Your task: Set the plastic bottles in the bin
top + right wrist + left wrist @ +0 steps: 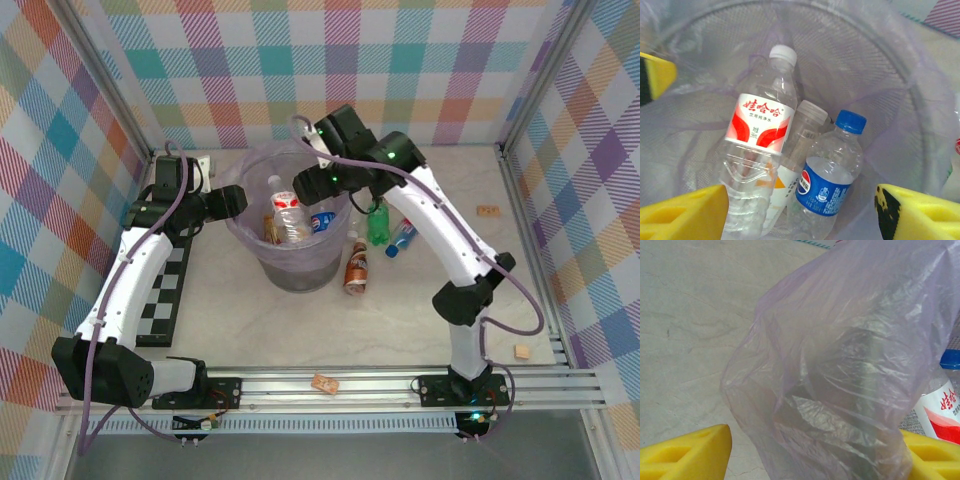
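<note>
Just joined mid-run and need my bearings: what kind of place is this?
Probably a lab robot test cell: plaid-printed walls enclose the tabletop, with aluminium rails along the near edge and a checkerboard strip beside the bin.

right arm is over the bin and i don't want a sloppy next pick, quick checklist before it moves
1. Right gripper open and empty: ok.
2. Bottles inside the bin: ok, three bottles lie in it.
3. Bin upright: ok.
4. Left gripper gripping the bag: cannot tell; the bag sits between its fingers.
5. All bottles binned: not ok; green bottle, brown bottle and blue-capped bottle sit on the table right of the bin.
</note>
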### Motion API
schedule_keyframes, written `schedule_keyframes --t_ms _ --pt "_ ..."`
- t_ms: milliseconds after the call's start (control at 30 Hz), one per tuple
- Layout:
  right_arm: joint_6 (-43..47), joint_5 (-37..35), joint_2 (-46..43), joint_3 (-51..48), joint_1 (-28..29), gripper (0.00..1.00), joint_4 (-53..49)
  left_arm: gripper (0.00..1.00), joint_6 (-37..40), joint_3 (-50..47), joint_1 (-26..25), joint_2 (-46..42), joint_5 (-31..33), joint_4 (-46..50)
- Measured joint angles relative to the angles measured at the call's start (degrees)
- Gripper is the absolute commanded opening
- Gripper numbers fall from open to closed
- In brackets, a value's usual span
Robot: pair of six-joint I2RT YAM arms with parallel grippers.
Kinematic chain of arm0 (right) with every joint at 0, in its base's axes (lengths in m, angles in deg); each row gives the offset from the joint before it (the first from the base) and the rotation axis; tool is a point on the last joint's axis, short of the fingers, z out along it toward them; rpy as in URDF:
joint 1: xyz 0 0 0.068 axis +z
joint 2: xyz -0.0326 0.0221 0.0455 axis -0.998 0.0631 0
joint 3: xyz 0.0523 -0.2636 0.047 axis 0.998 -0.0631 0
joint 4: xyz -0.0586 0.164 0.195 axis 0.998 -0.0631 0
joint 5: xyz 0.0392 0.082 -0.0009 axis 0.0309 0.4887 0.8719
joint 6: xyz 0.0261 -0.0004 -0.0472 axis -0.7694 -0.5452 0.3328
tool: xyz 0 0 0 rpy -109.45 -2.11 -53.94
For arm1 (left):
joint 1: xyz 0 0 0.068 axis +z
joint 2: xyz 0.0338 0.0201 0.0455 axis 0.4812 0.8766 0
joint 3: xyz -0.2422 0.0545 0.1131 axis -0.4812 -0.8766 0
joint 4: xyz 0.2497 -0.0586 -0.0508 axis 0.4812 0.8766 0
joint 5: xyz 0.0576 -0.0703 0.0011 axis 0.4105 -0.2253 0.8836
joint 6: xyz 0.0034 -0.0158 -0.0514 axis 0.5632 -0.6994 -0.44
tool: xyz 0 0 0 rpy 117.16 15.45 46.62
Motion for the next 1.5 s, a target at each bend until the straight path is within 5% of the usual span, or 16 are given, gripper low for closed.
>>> schedule_keyframes --t_ms 367,733,1033,1500 --pt "-3.08 0.26 -13.2 -16.04 -10.19 0.77 4.55 0.71 0.02 0.0 0.04 0.02 -0.02 0.0" --pt "-13.16 7.56 -26.71 -48.72 -18.51 0.76 15.15 0.71 0.02 0.0 0.09 0.02 -0.02 0.0" --pt "-22.99 15.91 -28.83 -70.38 -18.49 0.76 27.85 0.71 0.02 0.0 0.09 0.02 -0.02 0.0" --pt "-32.65 22.75 -21.4 -81.44 -18.43 0.72 43.1 0.71 0.02 0.0 0.09 0.02 -0.04 -0.02"
